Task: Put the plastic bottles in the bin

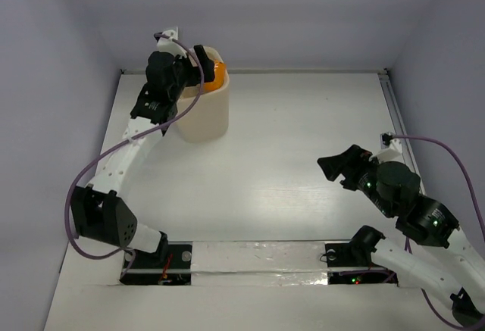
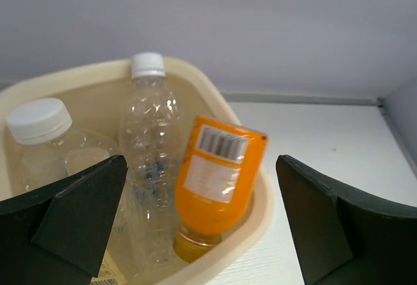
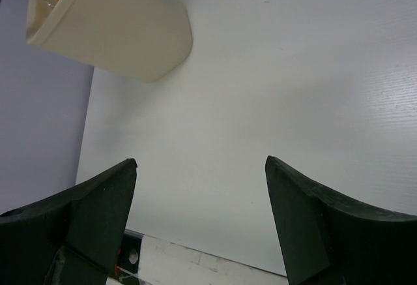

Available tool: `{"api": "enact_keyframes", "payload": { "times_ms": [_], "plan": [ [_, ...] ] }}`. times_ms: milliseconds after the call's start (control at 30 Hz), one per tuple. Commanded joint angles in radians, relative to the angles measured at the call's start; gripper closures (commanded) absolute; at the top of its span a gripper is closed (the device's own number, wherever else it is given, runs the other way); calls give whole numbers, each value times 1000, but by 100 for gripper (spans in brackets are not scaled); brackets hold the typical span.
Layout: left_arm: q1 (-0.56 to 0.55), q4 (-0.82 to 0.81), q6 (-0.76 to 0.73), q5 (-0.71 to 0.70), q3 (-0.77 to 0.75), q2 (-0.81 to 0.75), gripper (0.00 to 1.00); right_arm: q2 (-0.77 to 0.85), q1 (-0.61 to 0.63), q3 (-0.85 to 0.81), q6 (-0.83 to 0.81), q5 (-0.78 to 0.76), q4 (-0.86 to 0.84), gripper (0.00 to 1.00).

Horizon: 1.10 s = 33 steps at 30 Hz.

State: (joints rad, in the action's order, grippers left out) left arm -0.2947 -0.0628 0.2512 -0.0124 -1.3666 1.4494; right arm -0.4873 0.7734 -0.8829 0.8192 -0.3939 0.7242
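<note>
The cream-beige bin (image 1: pixel 203 115) stands at the far left of the table. My left gripper (image 1: pixel 203 67) hovers over its rim, open and empty. In the left wrist view (image 2: pixel 202 167) its jaws stand wide apart above the bin (image 2: pixel 260 213). The stubby orange bottle (image 2: pixel 218 180) leans cap-down inside the bin, free of the fingers. A plain white-capped clear bottle (image 2: pixel 151 135) stands beside it, and another white-capped bottle (image 2: pixel 42 141) lies at the left. The orange bottle (image 1: pixel 216 73) shows in the top view. My right gripper (image 1: pixel 337 166) is open and empty over the table at the right.
The bin also shows in the right wrist view (image 3: pixel 117 27), top left. Grey walls close the table on the far, left and right sides. A taped strip (image 1: pixel 258 259) runs between the arm bases at the near edge.
</note>
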Motion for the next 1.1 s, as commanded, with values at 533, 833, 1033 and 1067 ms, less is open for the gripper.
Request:
{"api": "enact_keyframes", "payload": {
  "times_ms": [533,833,1033,1067],
  "plan": [
    [2,333,293,108,-52,-522,1,-33,1,-305,-152,-91,-66,90],
    [2,495,362,22,70,-790,1,-7,1,-407,-190,-203,-111,1],
    [2,592,393,22,142,-866,1,29,1,-309,-169,-175,-128,0],
    [2,592,395,25,144,-870,1,30,1,-310,-176,-177,-131,1]
  ]
}}
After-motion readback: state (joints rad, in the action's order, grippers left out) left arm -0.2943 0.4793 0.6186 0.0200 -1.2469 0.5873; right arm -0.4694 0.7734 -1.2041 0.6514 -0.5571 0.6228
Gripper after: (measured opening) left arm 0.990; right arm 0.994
